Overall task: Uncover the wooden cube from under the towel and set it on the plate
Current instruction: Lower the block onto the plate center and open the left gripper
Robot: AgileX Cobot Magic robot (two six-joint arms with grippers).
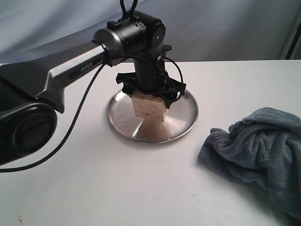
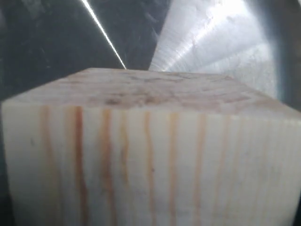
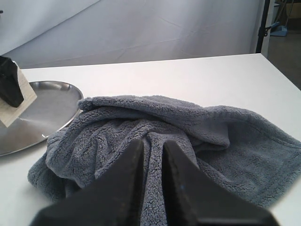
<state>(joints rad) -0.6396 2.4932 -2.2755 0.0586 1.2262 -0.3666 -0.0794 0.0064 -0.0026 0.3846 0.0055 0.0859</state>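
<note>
the left arm (image 1: 61, 70) fills the near left of the exterior view and reaches up and across to the middle of the frame. there the left hand (image 1: 150, 95) stands over the plate (image 1: 184, 117). this hand is spread wide but not empty: it clamps the cube (image 1: 149, 109) by its upper part. the cube hangs tilted, one corner pointing down toward the plate's centre; whether that corner touches the steel i cannot tell. in the left wrist view the cube's grain fills nearly the whole frame, with shiny plate behind it. the towel (image 1: 258, 146) lies bunched on the worktop (image 1: 117, 188) at the lower right, apart from the cube and near the plate, so the uncovering looks done and the step in hand is the placing. the right hand (image 3: 151, 143) shows only in its own wrist view, fingers close together with a slim gap, at the towel; they pinch no fold. next, i judge, the left hand must lower until the cube sits flat, then let go and lift straight up, so the cube neither tips nor skids on the smooth steel.
</note>
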